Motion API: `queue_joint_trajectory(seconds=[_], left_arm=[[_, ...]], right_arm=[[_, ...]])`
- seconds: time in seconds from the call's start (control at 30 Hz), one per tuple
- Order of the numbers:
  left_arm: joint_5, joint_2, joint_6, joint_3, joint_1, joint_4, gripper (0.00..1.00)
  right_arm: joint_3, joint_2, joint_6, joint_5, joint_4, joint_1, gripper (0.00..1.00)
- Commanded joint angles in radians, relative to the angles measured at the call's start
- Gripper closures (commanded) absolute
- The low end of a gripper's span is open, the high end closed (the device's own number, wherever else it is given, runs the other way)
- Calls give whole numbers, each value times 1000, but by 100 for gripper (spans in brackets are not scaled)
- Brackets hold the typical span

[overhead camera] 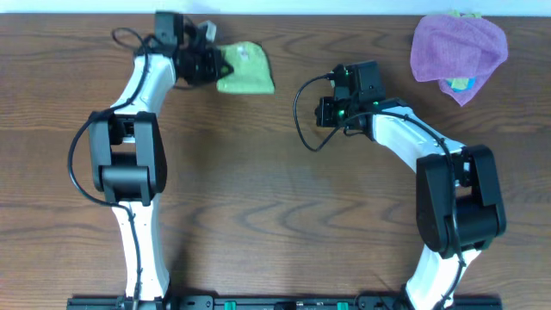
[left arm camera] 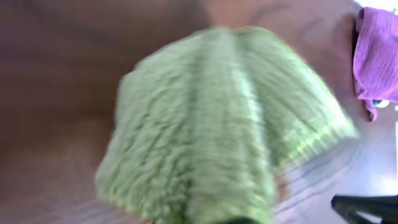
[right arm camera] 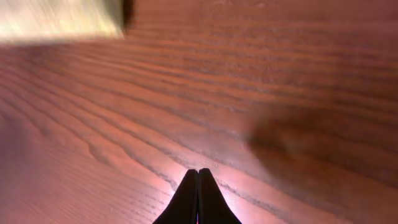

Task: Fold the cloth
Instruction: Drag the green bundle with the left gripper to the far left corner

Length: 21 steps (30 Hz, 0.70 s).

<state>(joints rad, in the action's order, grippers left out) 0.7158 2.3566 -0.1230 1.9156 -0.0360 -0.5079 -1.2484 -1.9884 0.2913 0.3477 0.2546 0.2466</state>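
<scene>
1. Left tool (overhead camera: pixel 205 63), upper left of the overhead frame, is closed and pinches the cloth (overhead camera: pixel 248 71) at its left edge.
2. Right tool (right arm camera: pixel 198 177), right of centre, has its fingers pressed together over the bare worktop (overhead camera: pixel 275 198).
3. Its surface is brown wood with a strong grain.
4. At upper right lies a bunched purple cloth (overhead camera: pixel 456 45).

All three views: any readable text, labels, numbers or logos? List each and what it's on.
No text can be read in any view.
green cloth: no legible print; blurred in the left wrist view.
purple cloth: no print visible.
left arm and right arm: no marking large enough to read.
</scene>
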Motion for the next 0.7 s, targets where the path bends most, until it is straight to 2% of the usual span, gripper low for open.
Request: queue_joint_trajectory(seconds=[0.0,0.2,0.67], left_arm=[[-120,5,107,124,-1,-76,94],[-255,5,209,220,18,-192,94],[-308,5,326,223,197,-144,95]], right_arm=[[-16,21,-25,-8,16,-6,98],[-16,21,-31,-8,33,-10,98],[-16,21,-30,-16,39,-26,98]])
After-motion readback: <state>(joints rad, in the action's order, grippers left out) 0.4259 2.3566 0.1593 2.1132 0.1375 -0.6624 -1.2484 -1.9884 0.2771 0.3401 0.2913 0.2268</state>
